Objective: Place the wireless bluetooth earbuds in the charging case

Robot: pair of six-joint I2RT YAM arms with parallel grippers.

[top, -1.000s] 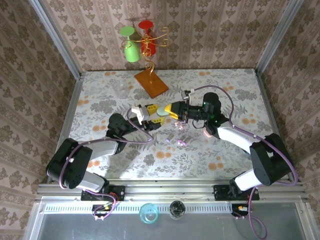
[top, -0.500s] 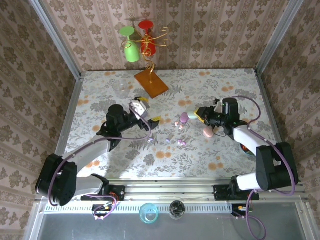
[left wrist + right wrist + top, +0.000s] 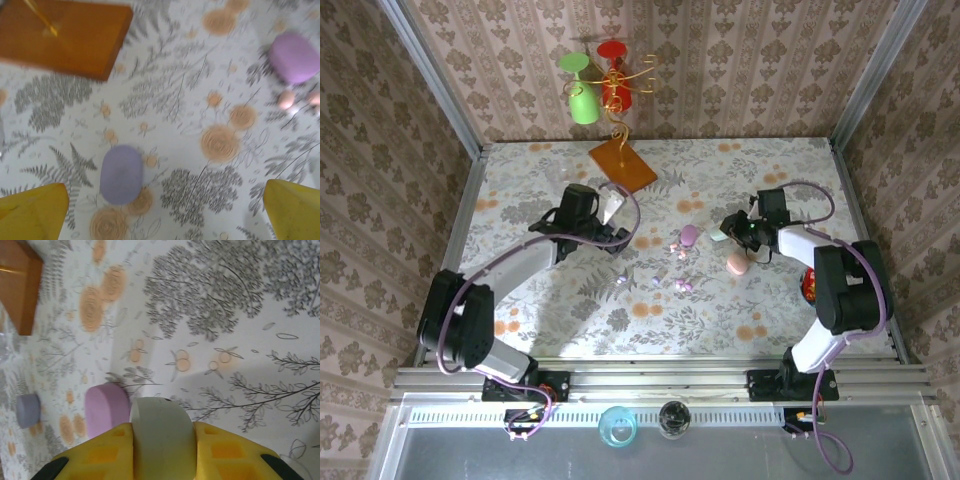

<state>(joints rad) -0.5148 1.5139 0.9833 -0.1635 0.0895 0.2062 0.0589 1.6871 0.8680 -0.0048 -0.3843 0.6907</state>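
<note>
My right gripper (image 3: 162,460) is shut on a pale greenish-white pebble case (image 3: 161,432), held just above the table; from above that gripper (image 3: 727,231) is right of centre. A lilac-pink case (image 3: 106,409) (image 3: 689,236) lies just beyond it, and a periwinkle case (image 3: 27,410) (image 3: 121,174) further off. A pink case (image 3: 737,263) lies by the right forearm. Tiny earbuds lie loose: pink ones (image 3: 286,99) next to the lilac-pink case (image 3: 296,57), others (image 3: 682,286) (image 3: 620,285) mid-table. My left gripper (image 3: 165,215) (image 3: 618,226) hovers open over the periwinkle case, holding nothing.
An orange wooden base (image 3: 622,166) (image 3: 65,37) carries a wire stand with a green glass (image 3: 583,103) and a red glass (image 3: 613,90) at the back. A clear glass (image 3: 563,178) stands back left. A red object (image 3: 810,285) sits by the right arm.
Both grippers met at the table's centre a second ago. They have drawn apart: the left swung back toward the wooden base, the right pulled rightward carrying the pale case.
</note>
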